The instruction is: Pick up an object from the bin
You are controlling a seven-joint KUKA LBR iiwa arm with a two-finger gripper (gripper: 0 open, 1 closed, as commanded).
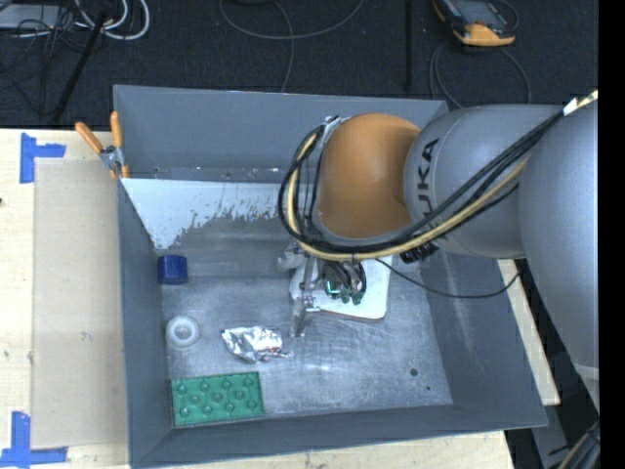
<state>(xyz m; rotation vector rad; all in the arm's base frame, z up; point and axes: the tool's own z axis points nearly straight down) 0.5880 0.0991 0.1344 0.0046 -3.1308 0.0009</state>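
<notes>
The claw point(305, 309) hangs low over the floor of the grey metal bin point(430, 360); whether it is wide or narrow I cannot tell. Just left and nearer lies a crumpled silver foil wad point(254, 342); a flat white card point(373, 299) lies just right. For a clean pick it should centre over one thing, probably the foil, before descending. The arm reaches in from the right, its orange-capped wrist point(366, 179) pointing down.

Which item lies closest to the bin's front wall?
The green studded plate, in the front-left corner; foil wad, white cap and blue block lie farther back.
</notes>
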